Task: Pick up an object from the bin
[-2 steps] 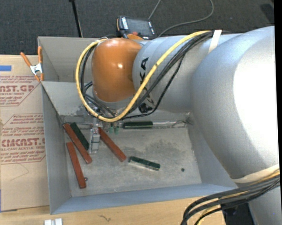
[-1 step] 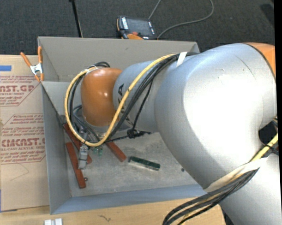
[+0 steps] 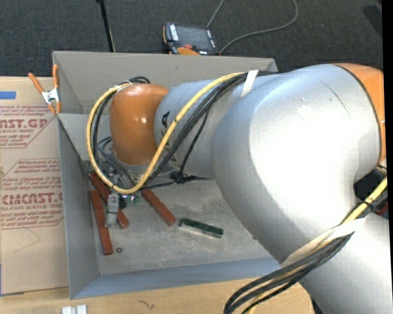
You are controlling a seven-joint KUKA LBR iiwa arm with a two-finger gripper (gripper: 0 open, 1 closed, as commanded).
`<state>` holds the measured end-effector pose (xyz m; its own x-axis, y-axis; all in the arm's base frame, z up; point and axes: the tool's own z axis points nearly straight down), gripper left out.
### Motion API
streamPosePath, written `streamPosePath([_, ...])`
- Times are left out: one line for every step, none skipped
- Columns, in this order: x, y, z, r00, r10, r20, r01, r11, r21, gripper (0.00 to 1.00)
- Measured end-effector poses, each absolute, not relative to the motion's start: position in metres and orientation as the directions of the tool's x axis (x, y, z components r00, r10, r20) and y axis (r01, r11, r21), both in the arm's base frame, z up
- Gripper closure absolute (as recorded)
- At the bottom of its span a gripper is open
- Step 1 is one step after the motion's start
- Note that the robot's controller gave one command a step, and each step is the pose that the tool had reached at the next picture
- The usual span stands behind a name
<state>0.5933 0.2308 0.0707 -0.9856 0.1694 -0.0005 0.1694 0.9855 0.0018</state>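
My gripper [image 3: 113, 211] is low in the bin's left part, under the arm's wrist, which hides most of it. It hangs right beside a long red-brown strip [image 3: 101, 224] that lies along the left wall. A shorter red-brown piece [image 3: 123, 219] pokes out just right of the gripper. Another red-brown strip [image 3: 159, 208] lies slanted on the floor a little further right. I cannot see whether anything sits in the gripper.
A thin dark green stick [image 3: 201, 227] lies on the floor right of centre. A tiny dark bit [image 3: 119, 250] rests near the front left corner. The big grey arm covers the bin's right and back.
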Motion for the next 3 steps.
streamPosePath([0.594,0.231,0.072,-0.985,0.171,-0.003,0.171,0.985,0.004,1.0])
streamPosePath([0.541,0.182,0.131,-0.98,0.201,-0.001,0.201,0.98,0.0,1.0])
streamPosePath([0.542,0.184,0.127,-0.98,0.198,0.0,0.198,0.98,0.001,0.0])
